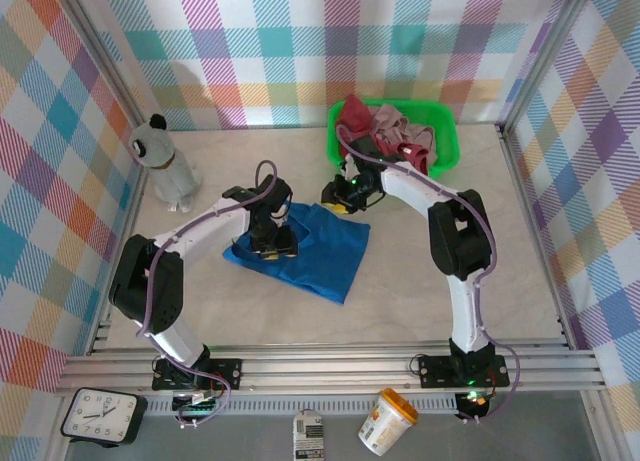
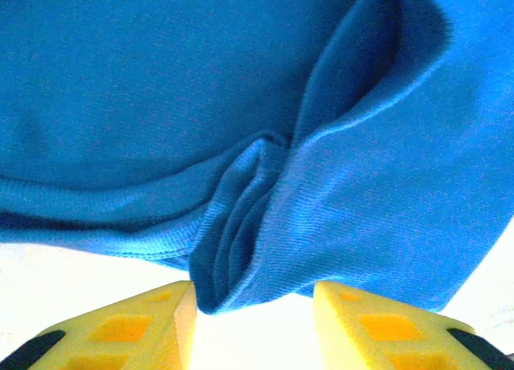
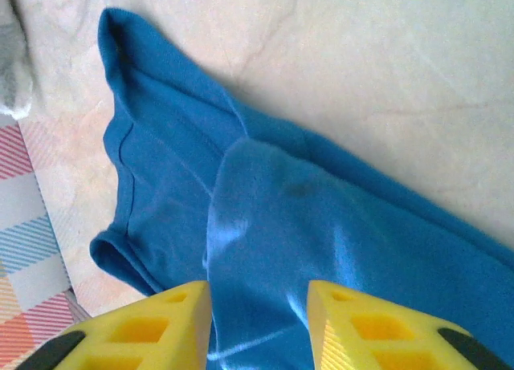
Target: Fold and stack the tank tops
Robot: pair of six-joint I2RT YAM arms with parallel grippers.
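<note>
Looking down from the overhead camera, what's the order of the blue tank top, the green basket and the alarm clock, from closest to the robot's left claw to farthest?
Measured from the left gripper:
1. Blue tank top, right under it, in the middle.
2. Green basket, at the back, over to the right.
3. Alarm clock, bottom-left corner of the view.

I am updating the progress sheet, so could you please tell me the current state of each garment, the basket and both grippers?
blue tank top: out on the table, rumpled, partly folded over itself.
green basket: upright, holding two tops.
dark red tank top: crumpled in the green basket, unfolded.
pink tank top: crumpled in the green basket, unfolded.
left gripper: open, at the blue tank top's bunched edge.
right gripper: open, over the blue tank top.
</note>
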